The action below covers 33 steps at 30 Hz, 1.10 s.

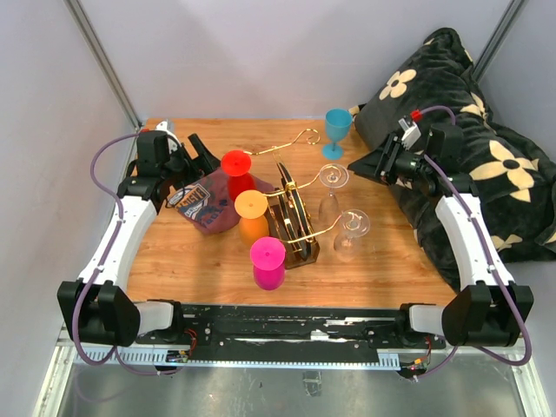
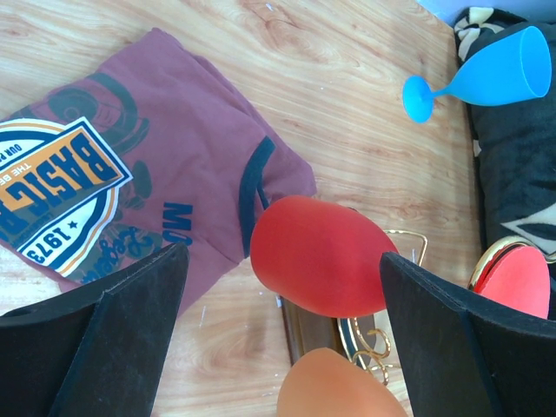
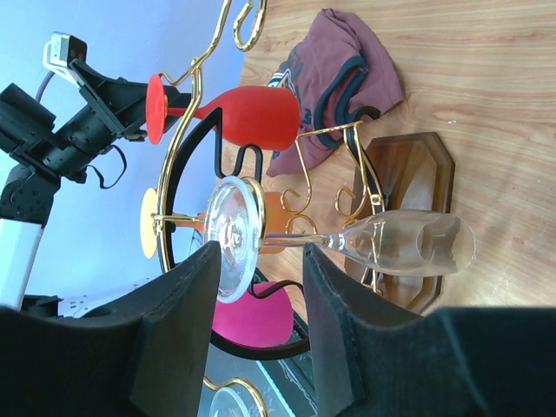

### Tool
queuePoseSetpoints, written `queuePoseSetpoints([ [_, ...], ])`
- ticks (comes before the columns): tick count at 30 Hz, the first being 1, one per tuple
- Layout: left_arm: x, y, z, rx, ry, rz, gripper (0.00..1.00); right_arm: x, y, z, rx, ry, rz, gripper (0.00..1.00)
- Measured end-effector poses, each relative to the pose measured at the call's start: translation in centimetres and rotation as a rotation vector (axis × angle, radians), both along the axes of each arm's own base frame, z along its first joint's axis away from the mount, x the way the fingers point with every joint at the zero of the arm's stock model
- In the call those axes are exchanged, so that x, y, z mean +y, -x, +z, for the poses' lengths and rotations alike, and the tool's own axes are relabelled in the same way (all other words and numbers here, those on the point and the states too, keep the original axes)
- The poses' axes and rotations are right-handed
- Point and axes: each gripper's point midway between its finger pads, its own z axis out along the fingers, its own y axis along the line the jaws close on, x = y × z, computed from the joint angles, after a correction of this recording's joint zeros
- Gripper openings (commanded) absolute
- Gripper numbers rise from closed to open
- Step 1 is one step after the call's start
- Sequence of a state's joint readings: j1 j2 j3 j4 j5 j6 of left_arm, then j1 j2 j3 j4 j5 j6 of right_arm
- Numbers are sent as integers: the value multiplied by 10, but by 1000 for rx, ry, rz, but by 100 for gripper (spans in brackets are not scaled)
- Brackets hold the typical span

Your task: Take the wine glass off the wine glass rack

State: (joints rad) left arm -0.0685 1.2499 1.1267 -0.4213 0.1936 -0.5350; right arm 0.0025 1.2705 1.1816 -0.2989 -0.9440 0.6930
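The wine glass rack [image 1: 294, 228] stands mid-table, its brown base [image 3: 413, 165] carrying gold wire arms. A clear wine glass [image 1: 333, 178] hangs upside down on its right side; its foot [image 3: 233, 236] and bowl [image 3: 408, 243] show in the right wrist view. My right gripper [image 1: 354, 165] [image 3: 261, 252] is just right of that foot. Its jaws are narrowed but apart, with the foot and stem at the fingertips and nothing clamped. My left gripper [image 1: 204, 155] [image 2: 282, 256] is wide open just left of a hanging red glass [image 2: 321, 256].
A second clear glass [image 1: 352, 224], an orange glass [image 1: 252, 208] and a pink glass [image 1: 268, 261] also hang on the rack. A blue glass [image 1: 337, 129] stands at the back. A maroon T-shirt [image 1: 204, 204] lies left; a black flowered cushion [image 1: 469, 156] is at the right.
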Motion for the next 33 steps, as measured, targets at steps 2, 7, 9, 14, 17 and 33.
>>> queuePoseSetpoints([
  [2, 0, 0, 0, 0, 0, 0, 97, 3, 1, 0, -2, 1, 10, 41],
  [7, 0, 0, 0, 0, 2, -2, 97, 21, 9, -5, 13, 6, 69, 31],
  [9, 0, 0, 0, 0, 1, -2, 97, 27, 10, -9, 24, 8, 88, 24],
  [14, 0, 0, 0, 1, -1, -3, 98, 33, 12, -14, 44, 15, 102, 5],
  [17, 0, 1, -1, 3, -3, -4, 98, 32, 11, -14, 48, 19, 94, 6],
  [33, 0, 2, 0, 3, -6, -6, 98, 21, 19, -11, 95, 51, 59, 18],
])
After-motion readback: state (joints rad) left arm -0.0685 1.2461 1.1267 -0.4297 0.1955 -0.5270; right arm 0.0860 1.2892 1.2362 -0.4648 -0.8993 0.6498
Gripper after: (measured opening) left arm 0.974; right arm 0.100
